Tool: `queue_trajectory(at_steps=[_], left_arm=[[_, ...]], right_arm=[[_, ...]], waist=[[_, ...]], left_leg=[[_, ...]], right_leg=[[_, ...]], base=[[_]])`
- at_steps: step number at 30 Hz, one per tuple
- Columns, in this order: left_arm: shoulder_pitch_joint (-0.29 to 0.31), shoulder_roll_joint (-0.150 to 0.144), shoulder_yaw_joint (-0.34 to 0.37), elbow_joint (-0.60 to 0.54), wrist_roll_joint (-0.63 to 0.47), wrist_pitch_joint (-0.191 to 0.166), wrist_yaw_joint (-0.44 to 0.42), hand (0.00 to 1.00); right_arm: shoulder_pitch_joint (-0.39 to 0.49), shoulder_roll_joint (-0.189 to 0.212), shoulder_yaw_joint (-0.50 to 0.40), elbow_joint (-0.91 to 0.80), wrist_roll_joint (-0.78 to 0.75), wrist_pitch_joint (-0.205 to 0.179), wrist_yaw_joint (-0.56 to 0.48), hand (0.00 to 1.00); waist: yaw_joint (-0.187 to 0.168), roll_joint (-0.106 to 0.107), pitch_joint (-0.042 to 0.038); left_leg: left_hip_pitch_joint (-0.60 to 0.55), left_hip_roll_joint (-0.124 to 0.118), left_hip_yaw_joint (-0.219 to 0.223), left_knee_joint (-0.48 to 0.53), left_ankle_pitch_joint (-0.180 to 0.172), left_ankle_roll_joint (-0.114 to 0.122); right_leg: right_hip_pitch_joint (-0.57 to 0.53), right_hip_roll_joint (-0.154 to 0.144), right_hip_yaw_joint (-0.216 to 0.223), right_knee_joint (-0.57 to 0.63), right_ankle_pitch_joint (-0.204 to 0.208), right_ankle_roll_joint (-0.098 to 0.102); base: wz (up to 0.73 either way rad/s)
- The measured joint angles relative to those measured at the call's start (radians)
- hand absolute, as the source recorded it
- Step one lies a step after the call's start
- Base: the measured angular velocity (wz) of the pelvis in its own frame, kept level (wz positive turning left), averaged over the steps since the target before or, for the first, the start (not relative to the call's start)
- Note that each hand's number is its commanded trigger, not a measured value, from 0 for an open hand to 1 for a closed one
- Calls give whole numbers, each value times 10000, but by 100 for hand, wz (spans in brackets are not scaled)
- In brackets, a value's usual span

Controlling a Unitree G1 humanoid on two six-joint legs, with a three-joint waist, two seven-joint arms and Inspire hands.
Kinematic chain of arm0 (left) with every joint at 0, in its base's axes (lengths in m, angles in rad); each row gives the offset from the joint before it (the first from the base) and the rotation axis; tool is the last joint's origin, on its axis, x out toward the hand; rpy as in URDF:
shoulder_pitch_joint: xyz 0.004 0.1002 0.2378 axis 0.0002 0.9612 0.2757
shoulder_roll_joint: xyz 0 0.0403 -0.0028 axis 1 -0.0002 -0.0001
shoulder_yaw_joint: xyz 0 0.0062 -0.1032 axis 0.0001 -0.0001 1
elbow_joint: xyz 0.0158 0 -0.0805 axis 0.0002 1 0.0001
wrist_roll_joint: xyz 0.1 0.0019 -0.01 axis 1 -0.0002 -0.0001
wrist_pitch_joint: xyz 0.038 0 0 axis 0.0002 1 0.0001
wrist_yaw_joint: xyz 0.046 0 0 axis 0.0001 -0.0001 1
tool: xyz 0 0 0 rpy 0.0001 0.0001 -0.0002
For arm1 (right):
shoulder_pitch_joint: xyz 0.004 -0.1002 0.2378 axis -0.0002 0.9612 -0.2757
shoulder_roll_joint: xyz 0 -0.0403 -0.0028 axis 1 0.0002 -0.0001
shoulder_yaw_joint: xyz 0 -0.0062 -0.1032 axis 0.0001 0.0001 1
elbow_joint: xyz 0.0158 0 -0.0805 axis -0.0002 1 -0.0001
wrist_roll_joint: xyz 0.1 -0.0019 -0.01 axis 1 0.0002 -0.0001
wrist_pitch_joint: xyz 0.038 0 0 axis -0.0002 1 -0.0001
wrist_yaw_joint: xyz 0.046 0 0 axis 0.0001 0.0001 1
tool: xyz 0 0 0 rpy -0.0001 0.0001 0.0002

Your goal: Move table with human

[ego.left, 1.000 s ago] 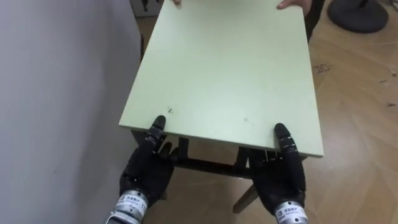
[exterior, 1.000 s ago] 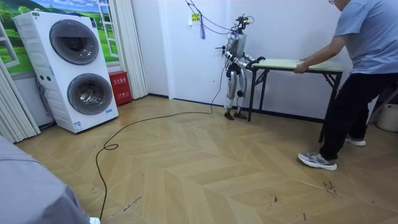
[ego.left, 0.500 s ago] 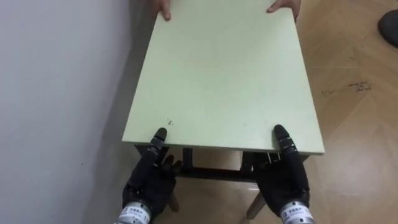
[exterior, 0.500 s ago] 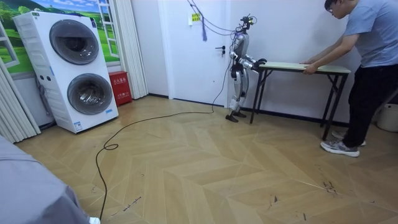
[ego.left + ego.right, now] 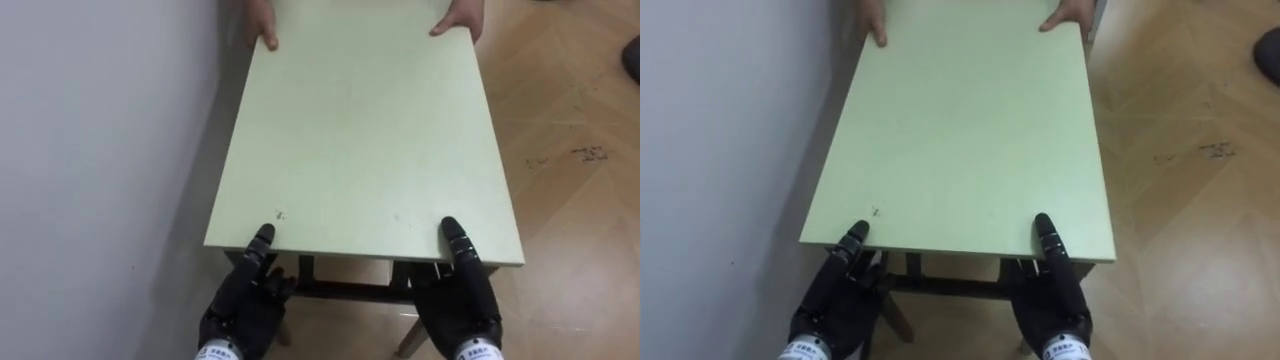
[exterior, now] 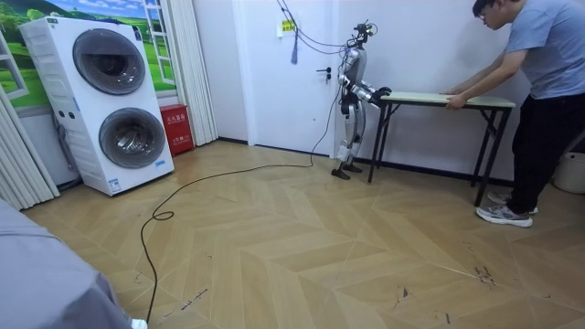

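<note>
Table (image 5: pixel 360 140) with a flat, rectangular, pale green top, smooth and matte with a few small dark specks near the robot's end, stands lengthwise along a plain white wall (image 5: pixel 100 150). A dark metal frame (image 5: pixel 350 292) shows beneath its near edge.

The robot's left hand (image 5: pixel 245 300) and right hand (image 5: pixel 462 295), both black and glossy with silver wrists, reach in from below, one at each near corner. Each palm sits under the short edge, and each thumb lies straight across the top surface, so both hands clamp the table's edge between the thumb and the part tucked underneath. The wrists are level and well apart, roughly the top's width.

Short of the far edge, a person's two hands (image 5: pixel 262 25) hold the opposite long sides, fingers over the top.

In the room view the robot stands upright at the end of the table on the room view's left, arms held forward at waist height. The person (image 6: pixel 539 82), in a blue shirt and dark trousers, leans forward at the opposite end with both arms stretched to the top. The wooden floor (image 5: pixel 570 150) has a herringbone pattern. A white stacked washer and dryer (image 6: pixel 101 100) stands well apart, on the room view's left.
</note>
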Motion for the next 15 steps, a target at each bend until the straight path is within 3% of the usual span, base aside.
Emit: queue_trajectory(at_steps=[15], left_arm=[[-31,49,66,-71,64,-290,7,100]], right_arm=[[-130,195,116,0,-12,8,-77,100]], waist=[[-77,-147,38]], left_leg=[[332,-29,11,-285,33,48]], right_leg=[[341,25,34,-405,180,31]], base=[[0]])
